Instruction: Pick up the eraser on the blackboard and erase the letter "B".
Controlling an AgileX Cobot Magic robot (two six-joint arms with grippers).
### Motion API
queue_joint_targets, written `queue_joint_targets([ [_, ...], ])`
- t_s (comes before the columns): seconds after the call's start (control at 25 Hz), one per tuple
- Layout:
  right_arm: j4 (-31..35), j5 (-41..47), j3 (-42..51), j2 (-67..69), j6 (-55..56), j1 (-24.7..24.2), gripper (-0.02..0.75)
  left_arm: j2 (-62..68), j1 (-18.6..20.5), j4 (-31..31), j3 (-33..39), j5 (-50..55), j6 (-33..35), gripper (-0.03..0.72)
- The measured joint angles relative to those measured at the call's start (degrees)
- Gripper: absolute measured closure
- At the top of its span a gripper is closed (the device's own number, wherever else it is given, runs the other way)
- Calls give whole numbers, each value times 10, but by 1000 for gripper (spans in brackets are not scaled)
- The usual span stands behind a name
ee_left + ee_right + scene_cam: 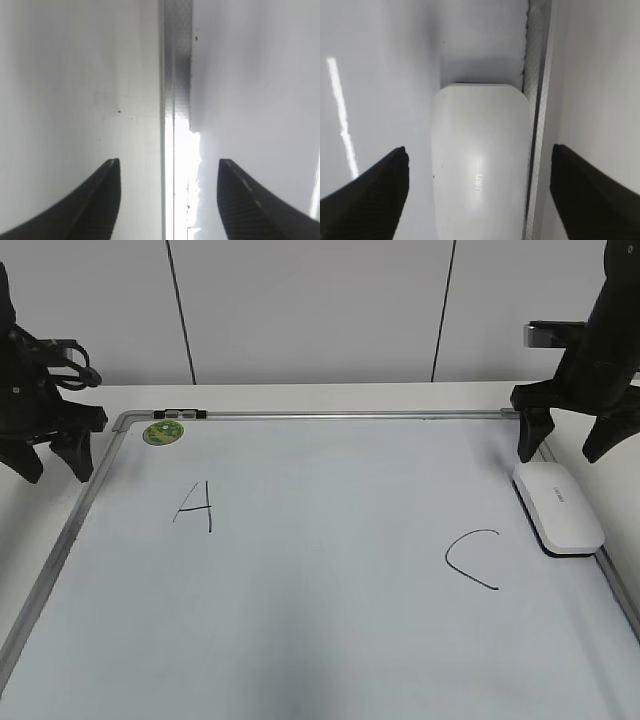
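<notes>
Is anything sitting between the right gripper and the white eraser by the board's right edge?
Nothing visible. The open right gripper hangs above the smooth white plastic eraser, whose side lies against the whiteboard's grey metal frame. No "B" shows between the black "A" and "C".

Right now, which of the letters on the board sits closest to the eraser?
The "C", the open curve on the board's right half, just left of the eraser. The "A" stands far off on the left, below the green sticker.

left gripper (48,455): fingers apart, pointing down, holding nothing | right gripper (570,445): fingers apart, pointing down, holding nothing
</notes>
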Motion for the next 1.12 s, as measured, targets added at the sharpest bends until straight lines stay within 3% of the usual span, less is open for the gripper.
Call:
queue_joint_targets([
  [0.12, 0, 1, 0, -8, 11, 0, 104, -18, 0, 9, -3, 16, 0, 195],
  [0.32, 0, 2, 0, -30, 22, 0, 191, -42, 0, 12, -4, 38, 0, 190],
  [0.64, -1, 3, 40, -105, 28, 0, 214, -109, 0, 17, 10, 41, 0, 190],
  [0.88, -1, -9, 177, -187, 31, 22, 215, -194, 0, 17, 106, 3, 0, 190],
  [1.12, 0, -106, 308, -274, 46, 50, 215, -305, 0, 22, 228, -46, 0, 190],
])
